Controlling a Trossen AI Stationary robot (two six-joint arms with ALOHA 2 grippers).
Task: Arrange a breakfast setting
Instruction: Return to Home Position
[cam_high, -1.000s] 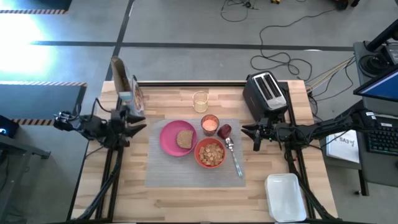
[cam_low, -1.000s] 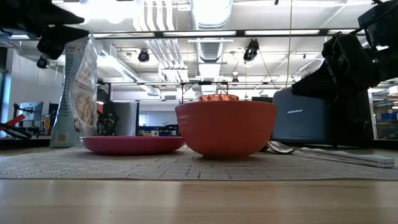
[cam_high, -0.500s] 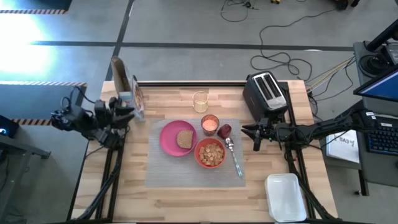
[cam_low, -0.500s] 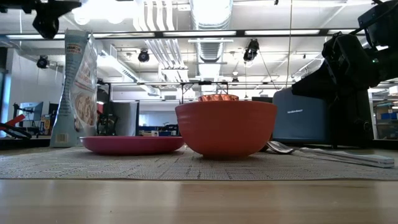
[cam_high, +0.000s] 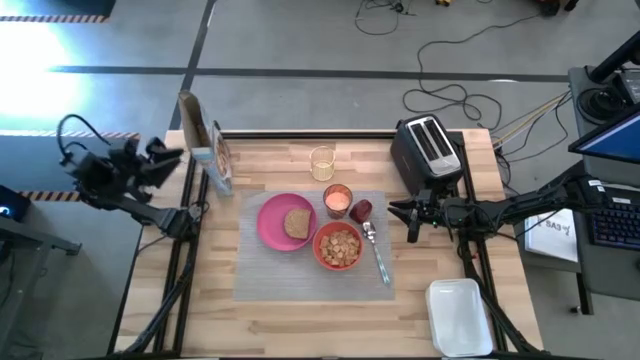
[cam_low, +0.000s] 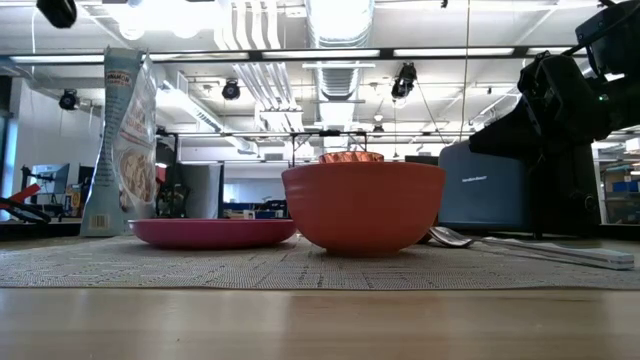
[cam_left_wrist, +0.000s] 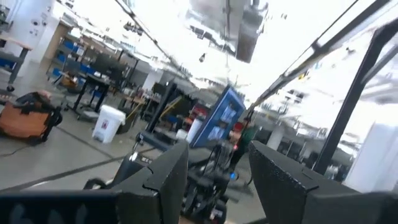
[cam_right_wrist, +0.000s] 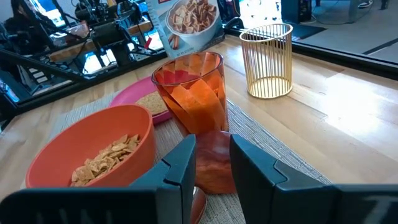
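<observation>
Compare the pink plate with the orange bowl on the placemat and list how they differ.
The pink plate is flat and low; the orange bowl is deep, with tall walls. The plate is wider across than the bowl. The plate carries a toast slice; the bowl holds cereal. Both are round and sit side by side on the grey placemat.

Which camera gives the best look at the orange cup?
The right wrist view: the orange cup stands close, most of its side visible. The high view shows only its top; the low view just its rim above the bowl; the left wrist view misses it.
</observation>
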